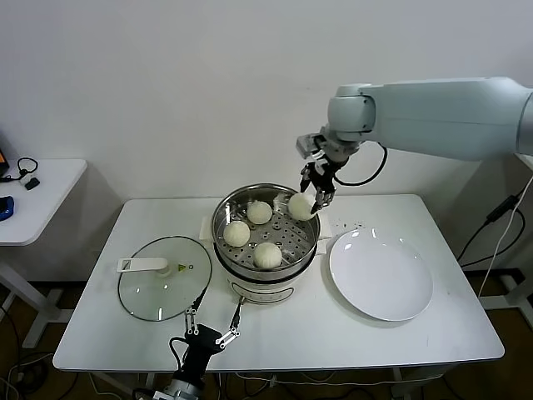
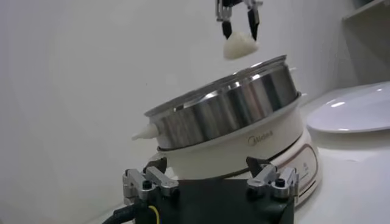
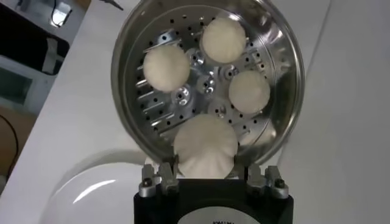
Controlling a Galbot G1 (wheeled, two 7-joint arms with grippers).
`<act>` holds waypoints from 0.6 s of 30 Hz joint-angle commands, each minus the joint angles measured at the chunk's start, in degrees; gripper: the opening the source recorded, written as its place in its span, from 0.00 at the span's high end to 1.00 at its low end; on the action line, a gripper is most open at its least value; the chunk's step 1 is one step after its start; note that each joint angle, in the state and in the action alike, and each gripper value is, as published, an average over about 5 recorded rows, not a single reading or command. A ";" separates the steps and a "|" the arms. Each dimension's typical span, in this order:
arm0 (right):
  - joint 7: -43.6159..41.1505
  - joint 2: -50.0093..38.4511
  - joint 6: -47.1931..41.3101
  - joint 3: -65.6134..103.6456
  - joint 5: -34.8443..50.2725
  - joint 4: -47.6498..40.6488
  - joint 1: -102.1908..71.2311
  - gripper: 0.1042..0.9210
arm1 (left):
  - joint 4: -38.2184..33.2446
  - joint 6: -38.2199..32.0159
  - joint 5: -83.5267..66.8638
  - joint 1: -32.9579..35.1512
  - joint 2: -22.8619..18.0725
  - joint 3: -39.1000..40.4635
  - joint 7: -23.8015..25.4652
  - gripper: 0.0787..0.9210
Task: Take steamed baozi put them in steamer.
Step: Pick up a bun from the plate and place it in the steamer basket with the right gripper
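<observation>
Nearest the head camera, the left gripper waits low at the table's front edge, just in front of the round shiny stainless-steel steamer, its fingers spread and empty. Three cream-white pleated baozi lie on the steamer's perforated tray. Above the steamer's rim on the side toward the round white plate, the right gripper pinches a fourth baozi in the air.

Cream-white pleated baozi sit in the shiny silver, hole-dotted steamer on a white worktop, white plate at three o'clock.
</observation>
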 commanded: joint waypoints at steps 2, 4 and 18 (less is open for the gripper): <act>2.56 2.67 -1.57 4.13 -1.05 -5.43 -9.79 0.36 | 0.04 -0.08 -0.01 0.01 -2.80 -0.44 -0.02 0.12; 2.79 2.63 -1.73 4.65 -1.31 -5.63 -10.87 0.36 | 0.03 -0.07 -0.03 0.00 -2.80 -0.55 -0.01 0.12; 3.05 2.47 -2.15 6.23 -3.85 -6.12 -14.06 0.36 | 0.21 -0.11 -0.01 0.01 -2.80 -0.83 0.01 0.12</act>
